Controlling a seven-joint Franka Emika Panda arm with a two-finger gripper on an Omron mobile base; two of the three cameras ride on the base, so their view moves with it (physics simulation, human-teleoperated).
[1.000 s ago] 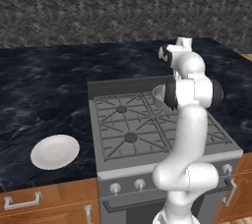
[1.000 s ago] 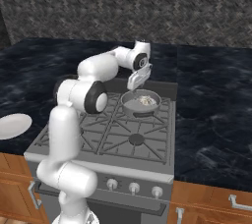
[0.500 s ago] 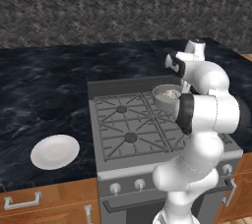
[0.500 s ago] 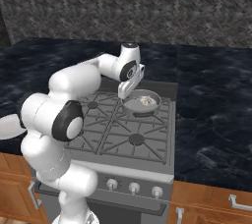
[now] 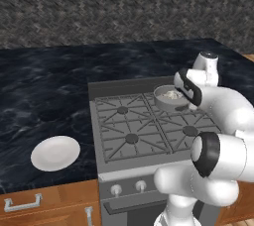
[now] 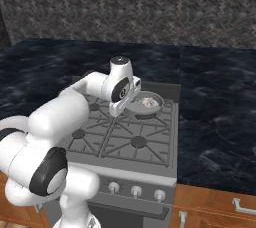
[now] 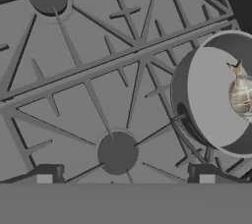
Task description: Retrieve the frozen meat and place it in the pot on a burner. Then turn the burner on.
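Observation:
The small grey pot (image 6: pixel 156 100) stands on the stove's rear right grate, and its burner is hidden beneath it. Inside lies the speckled frozen meat (image 6: pixel 147 103), seen also as frozen meat (image 5: pixel 171 94) and frozen meat (image 7: pixel 242 94) with its tail fin up. My gripper (image 6: pixel 116 114) hangs just left of the pot (image 5: pixel 162 100), fingers down over the grate. In the hand view the gripper (image 7: pixel 125 176) is open and holds nothing, a bare burner (image 7: pixel 116 153) below it and the pot (image 7: pixel 211 95) to the right with its dark handle (image 7: pixel 184 115).
Three bare burners show around the pot, such as the front right one (image 6: pixel 138 142). Silver knobs (image 6: pixel 136 190) line the stove front. A round white plate (image 5: pixel 55 152) lies on the dark counter left of the stove. My own bulky arm fills the near side.
The hand has come down from above the pot and shifted to its left side, over the grate. The arm has folded forward. The meat stays in the pot.

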